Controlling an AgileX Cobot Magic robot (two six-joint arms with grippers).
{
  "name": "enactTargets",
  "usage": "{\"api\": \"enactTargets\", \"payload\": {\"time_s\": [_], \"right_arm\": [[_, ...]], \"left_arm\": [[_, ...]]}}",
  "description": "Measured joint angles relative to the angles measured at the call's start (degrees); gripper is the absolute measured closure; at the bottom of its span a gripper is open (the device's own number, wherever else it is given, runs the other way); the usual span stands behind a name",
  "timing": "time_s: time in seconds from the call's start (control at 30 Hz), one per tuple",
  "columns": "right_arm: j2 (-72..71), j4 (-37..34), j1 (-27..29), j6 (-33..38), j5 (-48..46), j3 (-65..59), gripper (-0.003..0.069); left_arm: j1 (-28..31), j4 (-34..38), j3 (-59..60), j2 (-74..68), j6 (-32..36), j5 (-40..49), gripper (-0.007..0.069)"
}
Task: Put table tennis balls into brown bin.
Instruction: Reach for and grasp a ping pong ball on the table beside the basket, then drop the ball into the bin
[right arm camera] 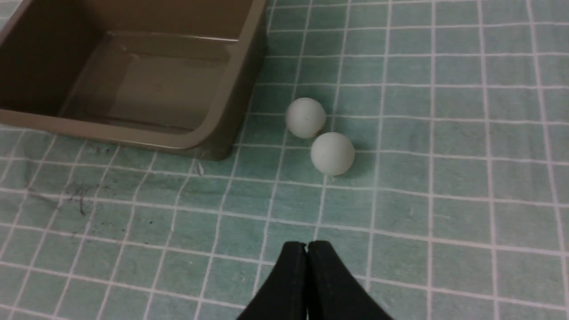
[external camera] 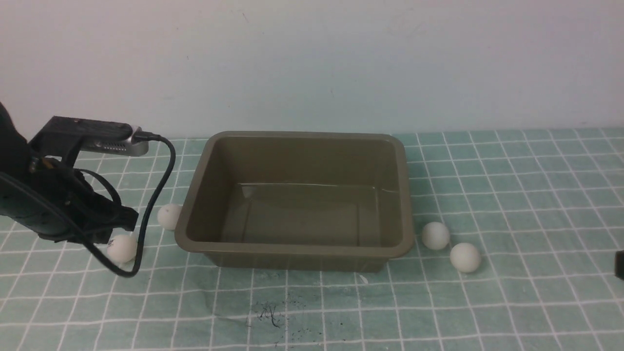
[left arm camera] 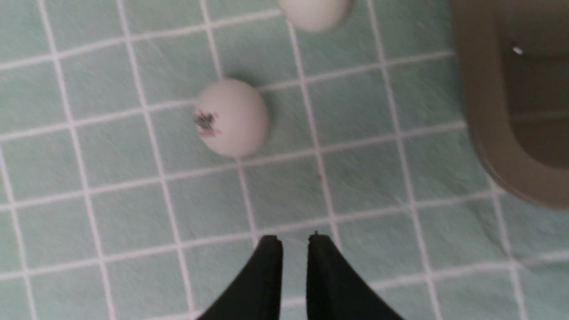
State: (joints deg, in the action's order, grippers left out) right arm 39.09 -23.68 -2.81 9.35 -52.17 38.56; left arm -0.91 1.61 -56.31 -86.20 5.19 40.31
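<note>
The brown bin [external camera: 292,248] stands mid-table with nothing inside. Two table tennis balls [external camera: 169,216] [external camera: 122,248] lie by its left side, and two more [external camera: 435,235] [external camera: 465,257] by its right front corner. My left gripper [external camera: 122,225] hangs just above the nearer left ball. In the left wrist view that ball [left arm camera: 232,118] shows a dark and red logo, and the gripper [left arm camera: 294,240] stands short of it, slightly open and holding nothing. My right gripper [right arm camera: 306,245] is shut and empty, back from the right pair [right arm camera: 305,117] [right arm camera: 332,153]. Only its edge [external camera: 620,263] shows in the front view.
A green checked cloth [external camera: 512,195] covers the table. A pale wall [external camera: 312,63] rises behind the bin. A black cable [external camera: 156,195] loops from the left wrist down past the near left ball. Dark specks [external camera: 268,312] mark the cloth in front of the bin.
</note>
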Motion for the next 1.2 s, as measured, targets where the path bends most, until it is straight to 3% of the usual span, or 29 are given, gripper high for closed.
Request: {"api": "enactTargets", "payload": {"time_s": [0.13, 0.17, 0.3, 0.37, 0.57, 0.63, 0.67, 0.7, 0.77, 1.0, 1.2], "right_arm": [[0.9, -5.3, 0.0, 3.8, 0.5, 0.0, 0.0673], [0.9, -6.7, 0.0, 5.4, 0.8, 0.0, 0.0673], [0.9, -8.5, 0.0, 7.7, 2.1, 0.0, 0.0673], [0.9, -8.6, 0.0, 7.9, 2.4, 0.0, 0.0673], [1.2, -9.3, 0.0, 7.9, 4.0, 0.0, 0.0673], [2.0, -9.4, 0.0, 7.9, 4.4, 0.0, 0.0673], [2.0, -9.4, 0.0, 7.9, 4.5, 0.0, 0.0673], [3.0, -9.5, 0.0, 7.9, 4.5, 0.0, 0.0673], [4.0, -9.5, 0.0, 7.9, 4.5, 0.2, 0.0673], [16.2, -9.5, -1.3, 9.8, 4.4, 1.7, 0.0669], [30.4, -6.9, -7.0, 12.8, 7.2, 8.0, 0.0615]], "left_arm": [[0.7, -3.4, -1.4, -4.8, -6.8, -3.4, 0.0351], [0.8, -3.9, -2.3, -6.8, -9.2, -3.6, 0.0281], [0.9, -3.9, -4.9, -12.8, -11.2, -3.8, 0.0116], [1.0, -4.0, -5.7, -15.4, -11.3, -4.2, 0.0083], [1.0, -4.0, -7.4, -22.1, -11.7, -6.1, 0.0086], [1.0, -4.0, -8.1, -23.8, -11.7, -6.8, 0.0158], [1.0, -4.0, -8.1, -24.0, -11.7, -6.8, 0.0158], [1.0, -4.1, -8.7, -24.6, -11.8, -6.4, 0.0258], [1.0, -4.1, -9.4, -24.7, -11.8, -5.5, 0.0288], [0.4, -2.8, -17.2, -19.2, -10.6, 9.3, 0.0279], [-6.1, 8.3, -21.1, -12.4, 0.9, 9.1, 0.0279]]}}
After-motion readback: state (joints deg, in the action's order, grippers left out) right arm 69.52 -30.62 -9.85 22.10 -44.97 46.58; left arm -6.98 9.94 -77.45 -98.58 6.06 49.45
